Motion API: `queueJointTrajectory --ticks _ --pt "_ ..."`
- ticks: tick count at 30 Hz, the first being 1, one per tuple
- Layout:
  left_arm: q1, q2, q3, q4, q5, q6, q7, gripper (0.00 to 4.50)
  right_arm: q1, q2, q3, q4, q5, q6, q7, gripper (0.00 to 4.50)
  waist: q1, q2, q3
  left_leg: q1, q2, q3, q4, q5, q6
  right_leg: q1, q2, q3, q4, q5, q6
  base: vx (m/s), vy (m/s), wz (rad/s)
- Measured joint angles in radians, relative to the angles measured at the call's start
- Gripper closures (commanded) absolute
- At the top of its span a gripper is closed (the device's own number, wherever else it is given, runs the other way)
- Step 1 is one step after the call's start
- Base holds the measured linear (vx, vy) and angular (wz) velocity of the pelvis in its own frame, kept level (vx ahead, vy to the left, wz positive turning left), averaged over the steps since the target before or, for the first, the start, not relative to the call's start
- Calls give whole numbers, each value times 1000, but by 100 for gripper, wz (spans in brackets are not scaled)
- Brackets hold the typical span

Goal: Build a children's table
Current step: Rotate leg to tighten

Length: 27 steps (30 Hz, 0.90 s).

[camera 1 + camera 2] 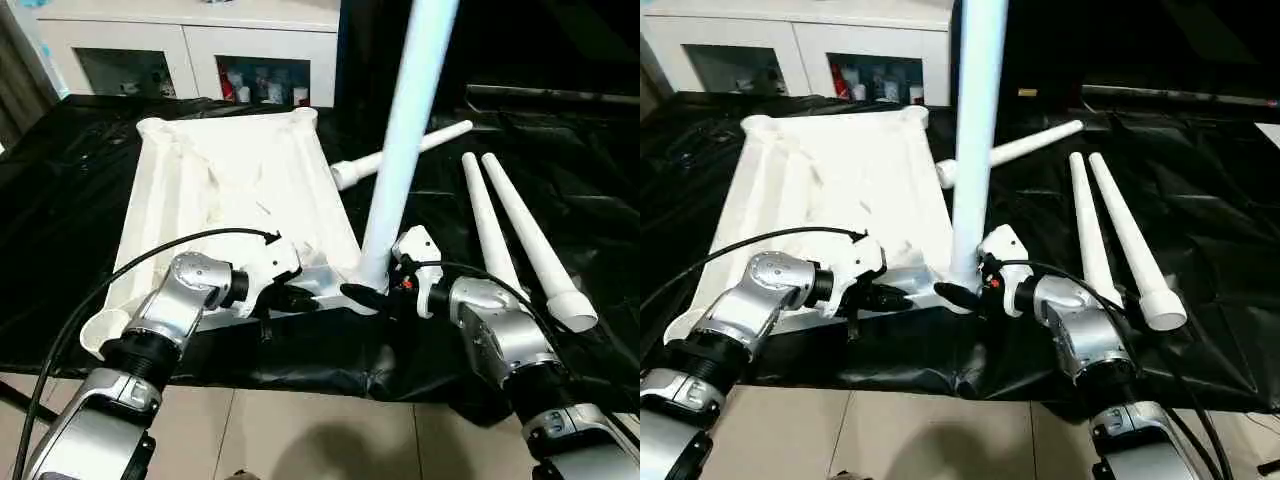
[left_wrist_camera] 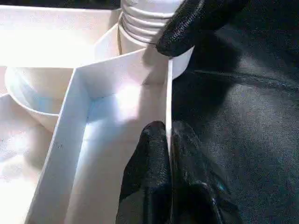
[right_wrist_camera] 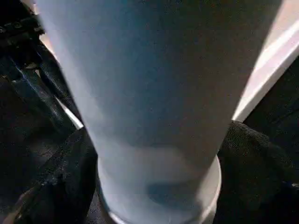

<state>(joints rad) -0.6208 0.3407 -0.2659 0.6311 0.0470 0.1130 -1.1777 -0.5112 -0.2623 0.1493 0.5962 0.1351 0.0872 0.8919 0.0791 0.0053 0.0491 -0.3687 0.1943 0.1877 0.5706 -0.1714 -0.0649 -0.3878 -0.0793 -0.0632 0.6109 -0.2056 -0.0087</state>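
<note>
The children's table top (image 1: 230,190) lies upside down on the black-covered surface (image 1: 560,200); our left gripper (image 1: 290,298) clamps its rim (steadying), our right gripper (image 1: 372,296) grasps the upright leg (image 1: 405,130). Next we likely keep screwing leg 1 into its socket.

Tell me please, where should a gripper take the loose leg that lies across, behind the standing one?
The cross-lying leg is best gripped just behind its thick collared end, which points toward the table top. Come from above, fingers straddling the tube: it lies flat on the black sheet, and the wider part probably gives a firmer hold than the thin tip.
</note>
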Motion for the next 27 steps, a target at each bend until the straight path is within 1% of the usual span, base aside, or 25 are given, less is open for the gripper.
queueJointTrajectory --ticks 2,3,4,5,12,16,19,20,22,23,25,26,27 --pt "4 3 0 -7 -1 1 -1 450 0 1 0 -3 8 6 2 78 1 0 0 0 0 0 0 0 0 0 0 0 0 0 0 0 0 0" --pt "5 3 0 -9 -1 3 -1 450 0 1 0 -3 11 12 3 78 2 0 0 0 0 0 0 0 0 0 0 0 0 0 0 0 0 0" --pt "7 4 0 -14 -1 7 -1 450 0 1 0 -3 11 16 6 91 3 0 0 0 0 0 0 0 0 0 0 0 0 0 0 0 0 0" --pt "10 4 0 -21 -1 11 -4 450 1 1 0 -4 11 20 10 91 4 0 0 0 0 1 0 0 0 0 0 0 0 0 0 0 0 0" --pt "15 6 0 -28 -1 15 -8 450 4 4 2 -10 12 30 26 157 5 0 0 0 0 2 0 0 0 -1 0 1 0 -1 0 0 0 0" --pt "15 7 4 -26 -1 19 4 450 7 24 -2 -5 10 23 -21 172 1 0 0 1 0 2 0 0 0 -1 0 1 1 -1 0 0 0 0" --pt "4 -7 7 -6 4 27 55 450 5 67 -24 29 3 -1 -130 174 -7 -1 0 2 0 2 0 0 0 0 0 1 2 0 0 0 0 0" --pt "-18 -31 13 30 16 29 97 450 -8 103 -48 62 -6 -12 -221 174 -10 -1 0 3 0 2 0 0 0 1 0 2 2 0 0 0 0 0" --pt "-50 -69 17 77 30 37 166 450 -37 141 -72 105 -21 -15 -354 174 -16 -1 0 4 0 2 0 0 0 1 0 2 2 0 0 0 0 0" --pt "-76 -101 18 117 40 44 222 450 -57 167 -92 137 -29 -14 -450 174 -17 -1 0 5 0 2 0 0 0 2 0 2 2 0 0 0 0 0" --pt "-108 -145 20 165 49 54 295 450 -90 199 -119 183 -32 -14 -575 174 -17 0 0 5 -1 2 0 0 0 3 0 2 1 0 0 0 0 0" --pt "-134 -182 25 203 56 68 354 450 -123 232 -150 228 -30 -11 -669 174 -16 0 -1 6 -1 2 0 0 0 4 -1 3 1 0 0 0 0 0" --pt "-148 -208 26 223 61 77 394 450 -148 252 -166 259 -28 -11 -728 174 -15 0 -1 6 -2 3 0 0 0 4 -2 2 1 0 0 0 0 0"
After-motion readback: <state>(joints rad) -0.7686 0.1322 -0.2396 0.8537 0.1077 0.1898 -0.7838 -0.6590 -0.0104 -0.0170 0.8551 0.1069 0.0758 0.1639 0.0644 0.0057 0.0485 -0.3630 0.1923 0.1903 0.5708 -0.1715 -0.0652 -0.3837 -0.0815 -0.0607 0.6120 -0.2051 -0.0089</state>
